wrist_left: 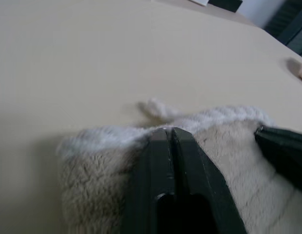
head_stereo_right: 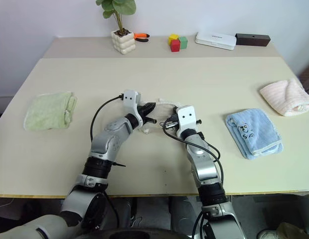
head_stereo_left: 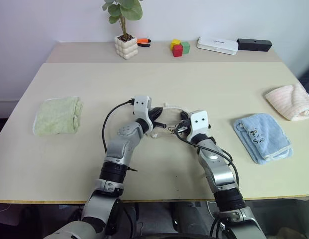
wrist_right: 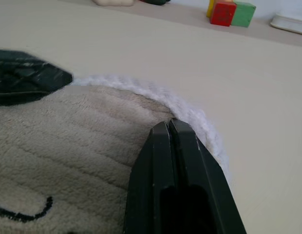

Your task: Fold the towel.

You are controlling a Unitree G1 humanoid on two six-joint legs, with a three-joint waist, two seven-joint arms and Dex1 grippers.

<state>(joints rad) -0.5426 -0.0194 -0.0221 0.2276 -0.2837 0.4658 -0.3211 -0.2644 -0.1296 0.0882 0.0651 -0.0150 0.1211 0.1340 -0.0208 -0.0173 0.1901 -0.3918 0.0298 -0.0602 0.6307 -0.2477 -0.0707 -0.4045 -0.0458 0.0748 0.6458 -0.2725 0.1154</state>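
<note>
**Fig.: Both grippers low on the towel at table centre, fold under way**

Near field. L gripper (head_stereo_left: 155, 117) and R gripper (head_stereo_left: 180, 126) sit side by side at mid-table, both pointing level and away from the robot, w/ the towel (wrist_left: 229, 141) bunched between and under them. In the L wrist view the two black fingers (wrist_left: 173, 161) meet tip to tip, lying over the beige pile just short of the white corded edge; whether cloth is pinched between them can't be told. In the R wrist view the fingers (wrist_right: 173, 156) are likewise pressed together, tips resting at the corded edge where it curves round a corner. Neither pair shows a gap. A dark embroidered line shows on the pile near the R gripper.

Key relation. The towel lies directly beneath and ahead of both grippers; its visible edge runs crosswise, L to R, from one gripper to the other. Each arm holds its own end, L over the L part, R over the R corner, so neither is clearly nearer. Judgement: edge looks brought over onto the cloth; next move prob. a let-go or a press flat.

Mid field. Green towel (head_stereo_left: 57, 116) well apart to the L; blue towel (head_stereo_left: 263, 137) to the R, pink towel (head_stereo_left: 292, 101) beyond it.

Far field. Potted plant (head_stereo_left: 125, 27), coloured blocks (head_stereo_left: 179, 48), white box (head_stereo_left: 217, 45) along the back.
</note>
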